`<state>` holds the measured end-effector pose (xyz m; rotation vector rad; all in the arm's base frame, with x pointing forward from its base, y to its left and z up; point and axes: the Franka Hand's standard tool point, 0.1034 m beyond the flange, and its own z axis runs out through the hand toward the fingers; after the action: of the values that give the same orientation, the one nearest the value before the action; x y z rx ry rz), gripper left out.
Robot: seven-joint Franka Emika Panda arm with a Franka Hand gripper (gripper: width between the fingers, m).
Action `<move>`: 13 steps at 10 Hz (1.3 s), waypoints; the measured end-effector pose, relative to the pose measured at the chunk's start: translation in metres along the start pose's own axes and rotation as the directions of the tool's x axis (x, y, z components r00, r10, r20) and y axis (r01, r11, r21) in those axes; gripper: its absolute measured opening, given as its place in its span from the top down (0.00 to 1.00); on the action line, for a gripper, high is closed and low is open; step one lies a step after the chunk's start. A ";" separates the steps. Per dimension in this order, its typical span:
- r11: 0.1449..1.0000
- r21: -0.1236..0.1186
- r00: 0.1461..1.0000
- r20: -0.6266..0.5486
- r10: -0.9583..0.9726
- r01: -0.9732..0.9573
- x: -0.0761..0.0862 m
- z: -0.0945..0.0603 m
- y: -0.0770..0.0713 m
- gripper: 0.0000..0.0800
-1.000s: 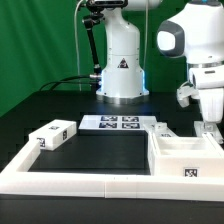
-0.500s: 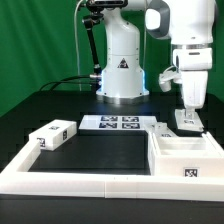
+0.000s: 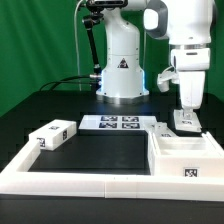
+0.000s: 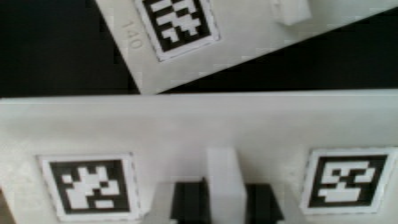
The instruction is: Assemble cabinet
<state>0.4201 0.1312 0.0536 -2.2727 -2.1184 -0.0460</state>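
My gripper [image 3: 186,112] points straight down at the exterior view's right, just behind the white open cabinet body [image 3: 185,158]. In the wrist view the gripper [image 4: 222,200] has its two dark fingers [image 4: 185,203] pressed on either side of a raised rib [image 4: 222,170] of a white cabinet part [image 4: 196,125] that carries two square tags. That part shows under the gripper in the exterior view [image 3: 186,124]. A small white tagged block [image 3: 55,134] lies apart at the exterior view's left.
The marker board [image 3: 120,123] lies behind the black work area, in front of the robot base [image 3: 122,70]. A long white rail [image 3: 80,182] borders the front. Another white tagged surface [image 4: 178,30] shows beyond the held part in the wrist view.
Since one second ago the arm has swung toward the exterior view's left and now is over the white part behind the cabinet body. It is still moving slowly.
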 end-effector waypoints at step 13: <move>1.000 -0.007 1.000 -0.008 0.000 0.000 0.000 -0.001 0.030 0.91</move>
<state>0.4497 0.1292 0.0549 -2.2728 -2.1171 -0.0624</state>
